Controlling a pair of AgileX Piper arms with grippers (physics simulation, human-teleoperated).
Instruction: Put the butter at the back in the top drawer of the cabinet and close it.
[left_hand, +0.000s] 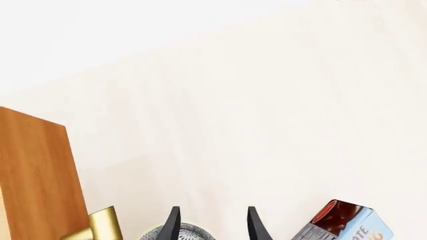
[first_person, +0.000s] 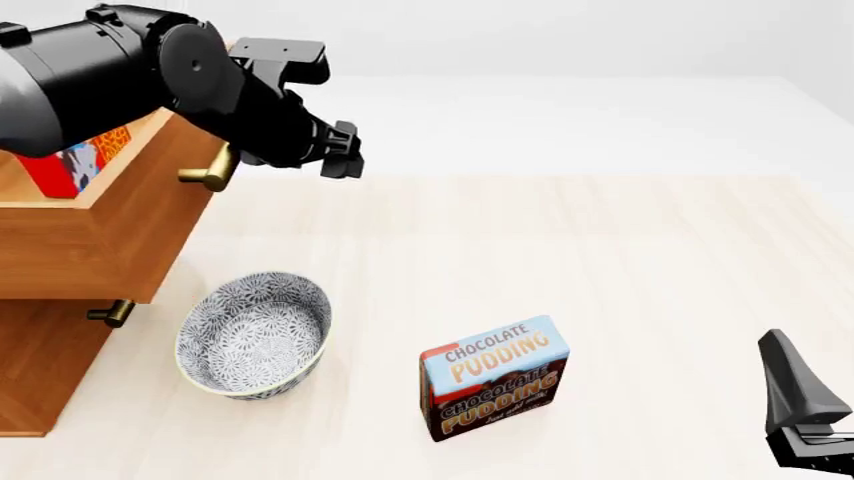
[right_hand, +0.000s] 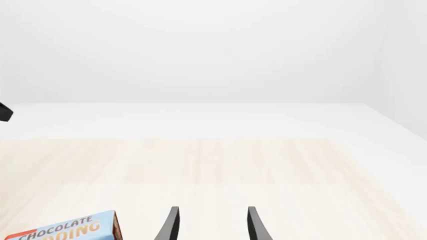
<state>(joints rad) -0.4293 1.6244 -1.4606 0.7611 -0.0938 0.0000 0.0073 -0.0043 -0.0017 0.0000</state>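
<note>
Both jaws were spread, empty; butter (first_person: 67, 160) sat in top drawer (first_person: 127, 215); left gripper (first_person: 343, 150) beside handle (first_person: 210, 170); a skewed push could jam it.

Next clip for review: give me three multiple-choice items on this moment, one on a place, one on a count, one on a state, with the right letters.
1. Where is the butter?
A. inside the open top drawer
B. in the bowl
C. beside the pudding box

2. How many brass handles show in the front view?
A. none
B. two
C. five

3. How is the left tool?
A. shut on the butter
B. shut on a handle
C. open, holding nothing

Answers: 1 A, the red box sits in the pulled-out drawer; 2 B, one handle on the top drawer, one below it; 3 C, the left wrist view shows its fingers apart and empty.
</note>
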